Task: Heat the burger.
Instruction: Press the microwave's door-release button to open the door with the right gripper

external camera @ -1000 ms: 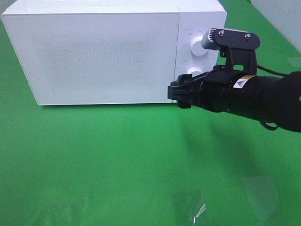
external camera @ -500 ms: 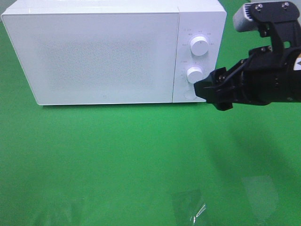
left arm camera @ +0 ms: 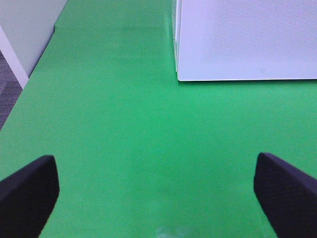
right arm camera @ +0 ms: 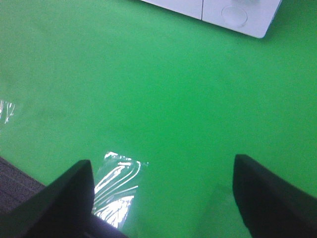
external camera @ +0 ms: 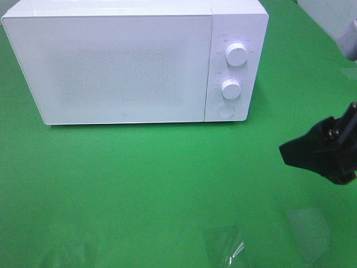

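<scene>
Burger: seen in no view. Whether it sits behind the shut door cannot be told.

Microwave (external camera: 122,61): white, at the rear of the green surface (external camera: 139,184), door closed flush. The control panel on its right side carries an upper knob (external camera: 236,55), a lower knob (external camera: 231,87) and a round button (external camera: 225,110).

Right end effector (external camera: 301,152): low at the right edge of the surface, well apart from the microwave, pointing toward the middle. Its fingers (right arm camera: 64,198) stand wide apart with only green surface and a glossy clear patch between them.

Left end effector (left arm camera: 158,193): outside the high view. Its wrist view shows it spread wide and empty, facing the microwave's front lower corner.

Obstructions: none between either end effector and the door. Glossy clear patches (external camera: 226,245) lie flat on the near surface.
</scene>
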### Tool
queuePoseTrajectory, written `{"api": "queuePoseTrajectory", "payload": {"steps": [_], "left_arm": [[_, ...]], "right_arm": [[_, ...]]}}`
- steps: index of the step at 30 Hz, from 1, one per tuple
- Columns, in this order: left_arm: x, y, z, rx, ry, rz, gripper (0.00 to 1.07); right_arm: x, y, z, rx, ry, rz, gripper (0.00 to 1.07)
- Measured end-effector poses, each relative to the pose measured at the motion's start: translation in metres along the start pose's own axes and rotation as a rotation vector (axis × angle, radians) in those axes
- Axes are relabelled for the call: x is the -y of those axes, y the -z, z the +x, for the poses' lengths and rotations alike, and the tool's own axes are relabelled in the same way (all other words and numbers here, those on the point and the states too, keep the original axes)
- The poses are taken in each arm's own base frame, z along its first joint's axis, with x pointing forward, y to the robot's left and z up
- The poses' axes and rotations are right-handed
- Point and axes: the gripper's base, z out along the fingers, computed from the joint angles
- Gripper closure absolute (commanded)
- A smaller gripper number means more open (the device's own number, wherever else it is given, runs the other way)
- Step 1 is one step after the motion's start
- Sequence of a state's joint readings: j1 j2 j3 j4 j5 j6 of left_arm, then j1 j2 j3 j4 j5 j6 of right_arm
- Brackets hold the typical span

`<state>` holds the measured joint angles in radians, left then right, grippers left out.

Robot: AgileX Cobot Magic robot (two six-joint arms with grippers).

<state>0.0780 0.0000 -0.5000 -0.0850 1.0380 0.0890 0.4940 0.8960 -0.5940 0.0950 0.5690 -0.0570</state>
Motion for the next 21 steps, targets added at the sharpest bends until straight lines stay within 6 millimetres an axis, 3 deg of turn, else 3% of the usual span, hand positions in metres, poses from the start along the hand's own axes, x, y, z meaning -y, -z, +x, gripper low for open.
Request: {"api": "queuePoseTrajectory", "payload": {"steps": [6, 21], "left_arm": [[0.000, 0.000, 0.000, 0.000, 0.000, 0.000, 0.07], [0.000, 0.000, 0.000, 0.000, 0.000, 0.000, 0.07]], "right_arm": [[0.000, 0.031, 0.017, -0.038, 0.033, 0.014, 0.31], [0.005, 0.084, 0.049, 0.022, -0.009, 0.085, 0.31]]}}
